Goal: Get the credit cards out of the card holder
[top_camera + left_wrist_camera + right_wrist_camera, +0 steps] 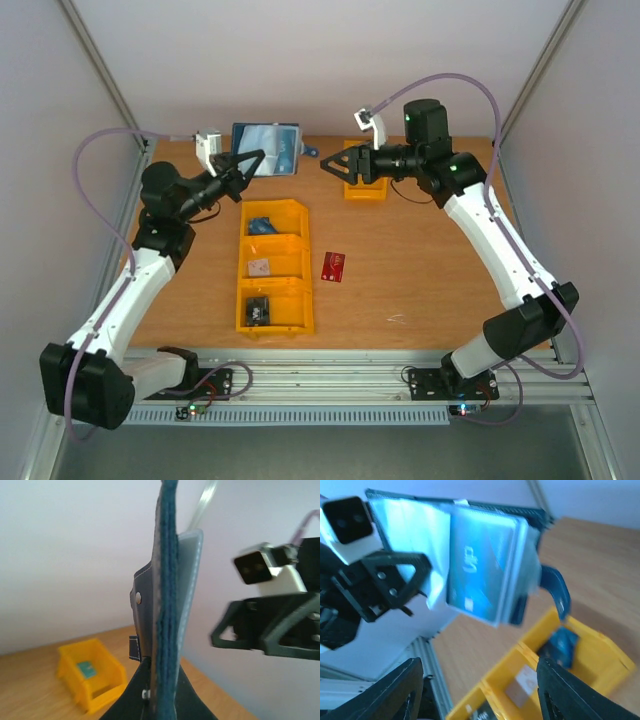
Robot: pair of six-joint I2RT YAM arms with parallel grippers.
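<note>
Aloft, left gripper point(250, 161) clamps opened card holder point(270, 148)

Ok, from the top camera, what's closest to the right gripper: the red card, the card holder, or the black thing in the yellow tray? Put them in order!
1. card holder: held up just left of the right gripper.
2. red card: on the table, toward the arm bases.
3. black thing: in the yellow tray, compartment nearest the bases.

Top looks down; wrists closely share card holder point(268, 147).
</note>
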